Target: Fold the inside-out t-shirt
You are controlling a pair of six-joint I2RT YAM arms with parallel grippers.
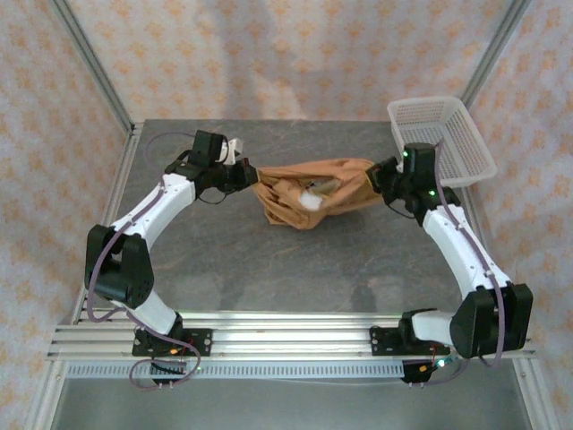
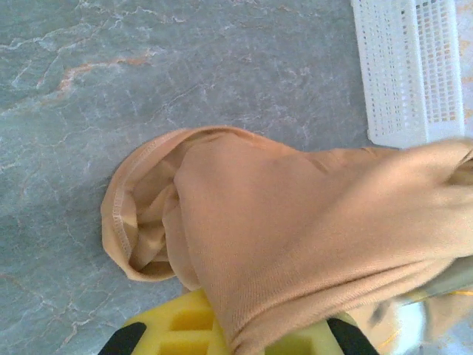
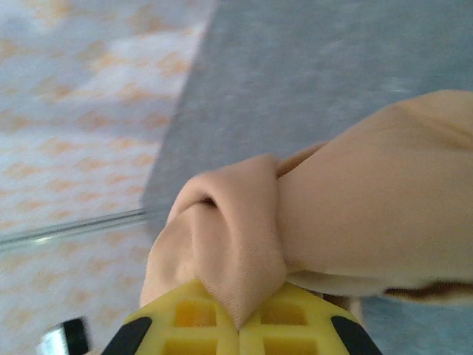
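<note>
Tan inside-out t-shirt (image 1: 313,195) bunched up, strung btwn both grippers over mid-worktop (image 1: 269,269).
Cloth crumpled w/ deep folds, white label showing near centre; left wrist view shows a stitched hem round an opening. Left gripper (image 1: 243,176) jaws pressed together, pinching shirt's left end; right gripper (image 1: 382,176) jaws clamped on right end. White mesh basket (image 1: 445,134) at far-right corner.

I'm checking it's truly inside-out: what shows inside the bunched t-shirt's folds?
Inside the t-shirt, a white label sits among the middle folds, and a stitched hem rings an opening. Deeper layers are covered by cloth bunched between the left gripper and right gripper.
</note>
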